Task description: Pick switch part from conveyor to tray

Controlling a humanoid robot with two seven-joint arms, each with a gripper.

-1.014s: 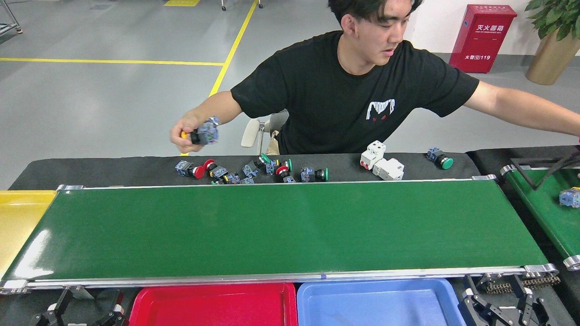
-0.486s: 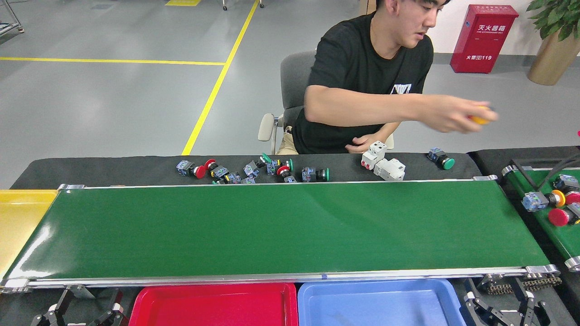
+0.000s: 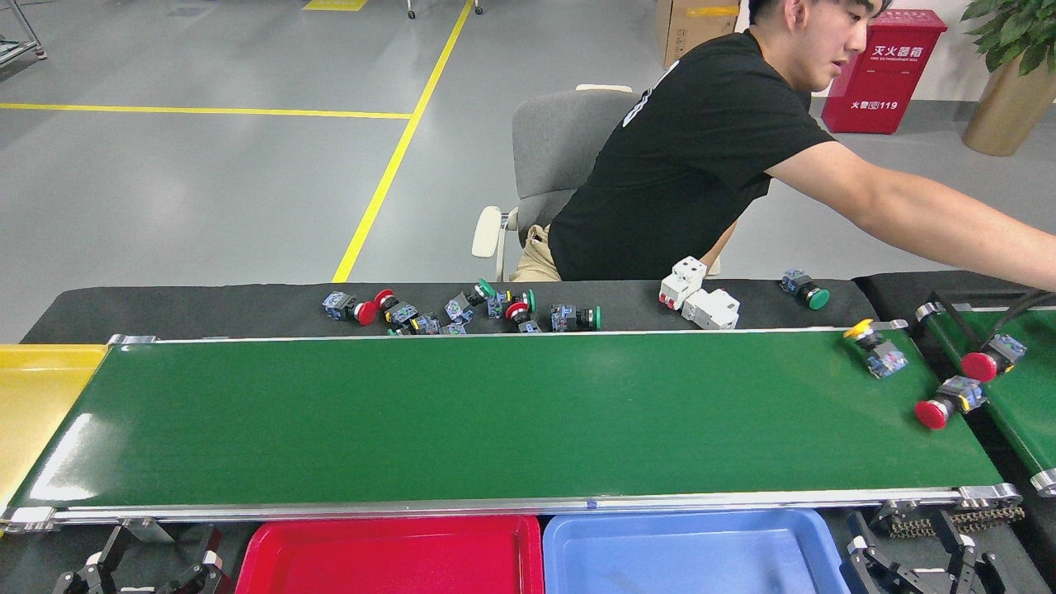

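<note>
The conveyor (image 3: 495, 412) runs across the middle of the head view. At its right end lie two switch parts: a yellow-capped one (image 3: 875, 347) near the far rail and a red-capped one (image 3: 945, 403) at the very edge. Below the near rail stand a red tray (image 3: 396, 557) and a blue tray (image 3: 685, 553), both empty in the part that shows. My left gripper (image 3: 136, 571) sits low at the bottom left, open, with nothing between its fingers. My right gripper (image 3: 916, 563) sits at the bottom right, open too, well short of the parts.
A person sits behind the belt, with an arm (image 3: 924, 223) stretched right over a second green belt (image 3: 1019, 396) that carries a red-capped switch (image 3: 990, 360). Several loose switches (image 3: 462, 309) and white breakers (image 3: 697, 299) lie on the black table. A yellow tray (image 3: 33, 396) is at the left.
The person leaned from left to right and reached out over the right side. Two switch parts now lie on the conveyor's right end, which was bare before. My grippers have not moved.
</note>
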